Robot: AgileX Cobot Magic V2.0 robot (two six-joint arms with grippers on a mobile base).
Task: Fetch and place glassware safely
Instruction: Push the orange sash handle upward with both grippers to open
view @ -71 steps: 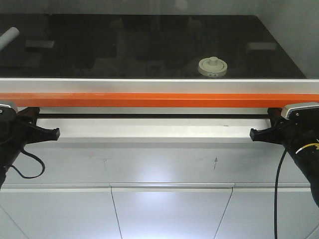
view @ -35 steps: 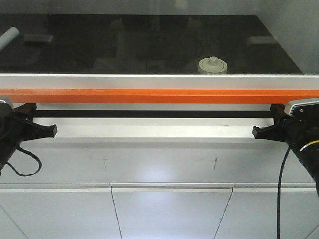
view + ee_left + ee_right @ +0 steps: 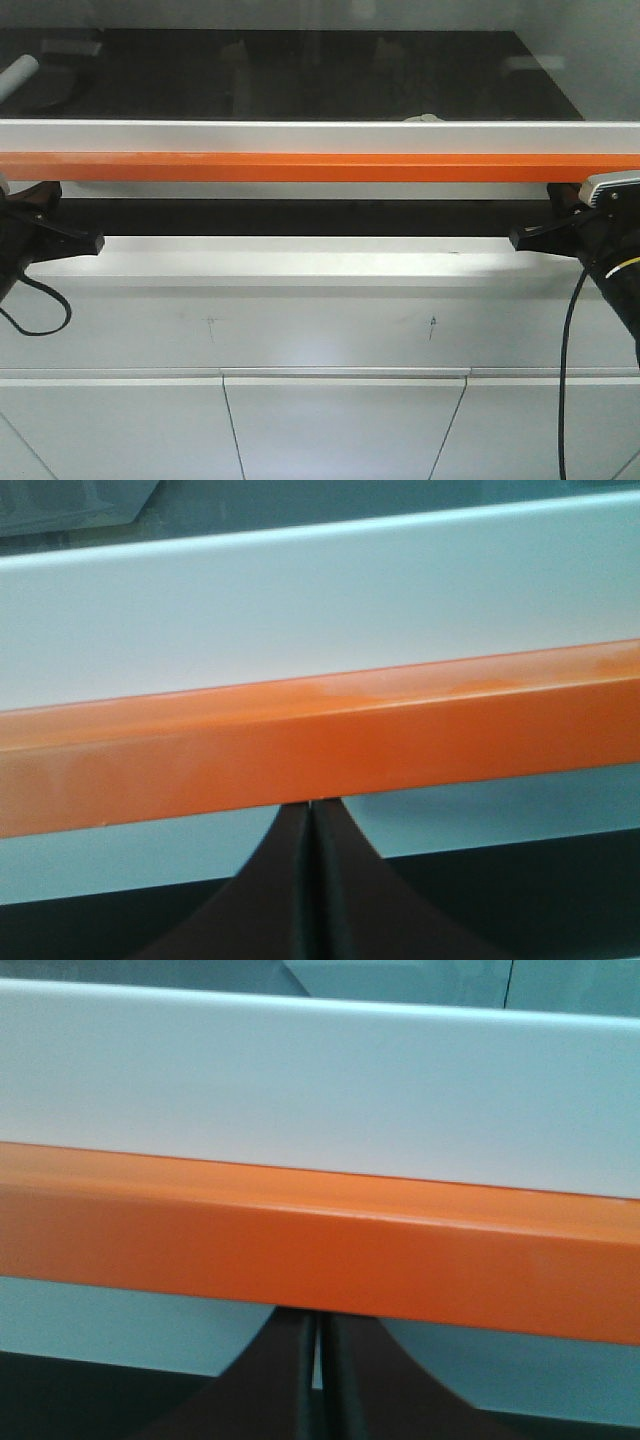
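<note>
Higher now, the sash (image 3: 320,135) hides all but the lid of the jar (image 3: 425,117), well back from the worktop (image 3: 300,70) front edge. My left gripper (image 3: 88,243) and right gripper (image 3: 518,238), clenched empty, push under its bar (image 3: 320,166); I should raise both evenly.

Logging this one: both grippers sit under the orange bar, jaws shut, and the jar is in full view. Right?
No. In the exterior front-facing view the jar is almost hidden behind the silver frame; only a sliver of it shows. The rest holds.
</note>
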